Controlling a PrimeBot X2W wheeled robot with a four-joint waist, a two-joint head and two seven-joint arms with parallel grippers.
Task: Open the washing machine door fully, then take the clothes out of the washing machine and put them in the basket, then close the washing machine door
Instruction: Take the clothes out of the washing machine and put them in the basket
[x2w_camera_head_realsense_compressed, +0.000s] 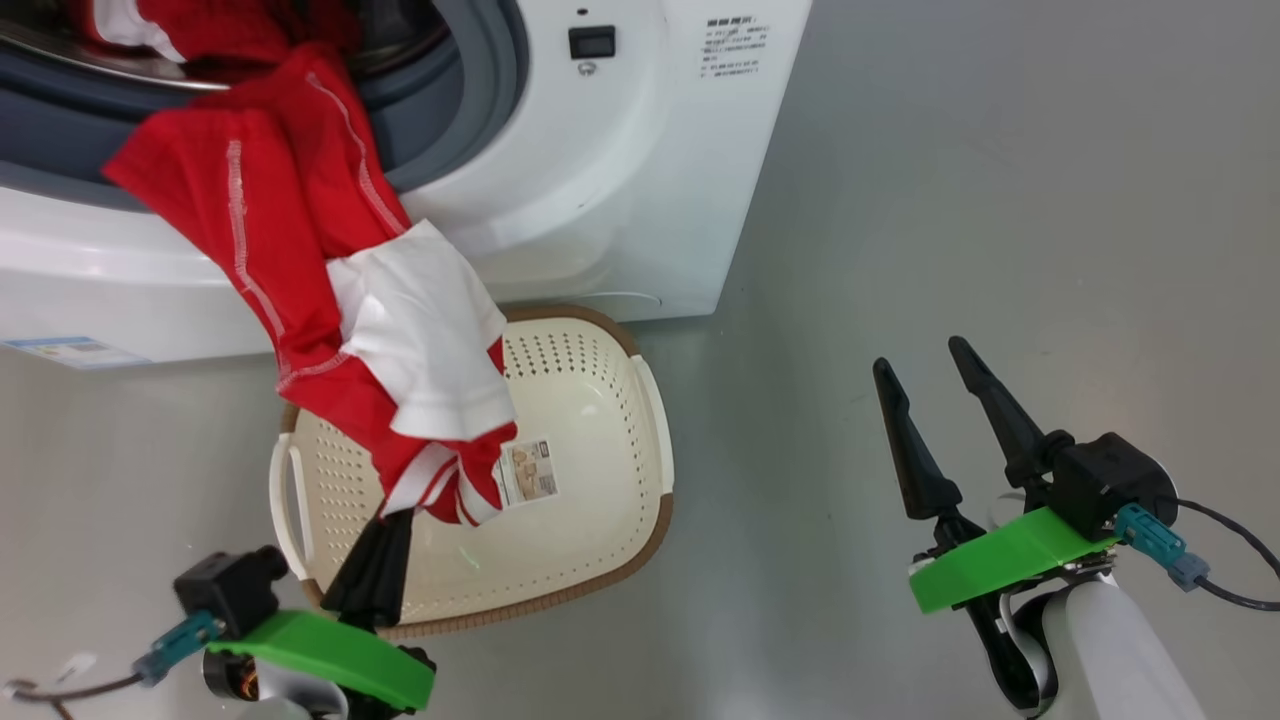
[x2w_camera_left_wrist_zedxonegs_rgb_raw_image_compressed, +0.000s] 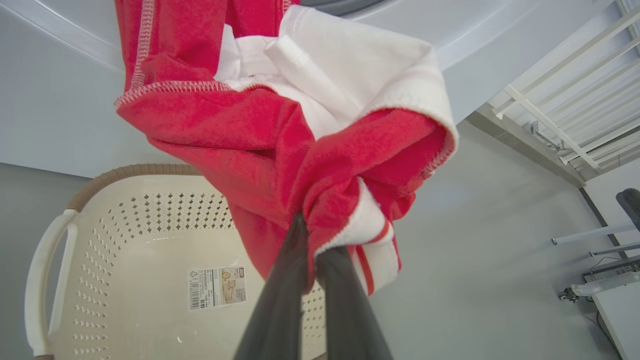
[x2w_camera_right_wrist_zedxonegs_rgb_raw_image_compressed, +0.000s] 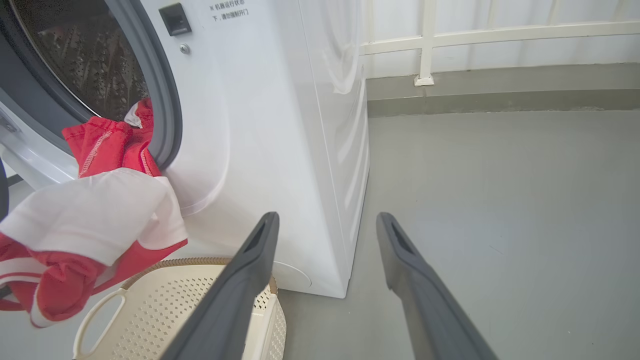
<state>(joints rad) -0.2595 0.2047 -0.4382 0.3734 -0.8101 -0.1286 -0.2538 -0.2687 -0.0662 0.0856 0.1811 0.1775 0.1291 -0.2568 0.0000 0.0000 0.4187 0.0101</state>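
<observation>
Red clothes (x2w_camera_head_realsense_compressed: 290, 260) with white trim trail out of the washing machine (x2w_camera_head_realsense_compressed: 600, 200) drum and hang above the cream basket (x2w_camera_head_realsense_compressed: 620, 470) on the floor. My left gripper (x2w_camera_head_realsense_compressed: 400, 515) is shut on the lower end of the clothes (x2w_camera_left_wrist_zedxonegs_rgb_raw_image_compressed: 300, 165), held over the basket (x2w_camera_left_wrist_zedxonegs_rgb_raw_image_compressed: 125, 240). More red fabric lies inside the drum. My right gripper (x2w_camera_head_realsense_compressed: 925, 365) stands open and empty over bare floor to the right of the basket; in its own view the fingers (x2w_camera_right_wrist_zedxonegs_rgb_raw_image_compressed: 250, 265) point at the machine's right front corner (x2w_camera_right_wrist_zedxonegs_rgb_raw_image_compressed: 320, 150). The washing machine door is out of view.
Grey floor (x2w_camera_head_realsense_compressed: 1000, 200) spreads to the right of the machine. A white railing (x2w_camera_right_wrist_zedxonegs_rgb_raw_image_compressed: 450, 35) and a low kerb run behind it. A white frame and some equipment (x2w_camera_left_wrist_zedxonegs_rgb_raw_image_compressed: 600, 285) stand far off on the right of the left wrist view.
</observation>
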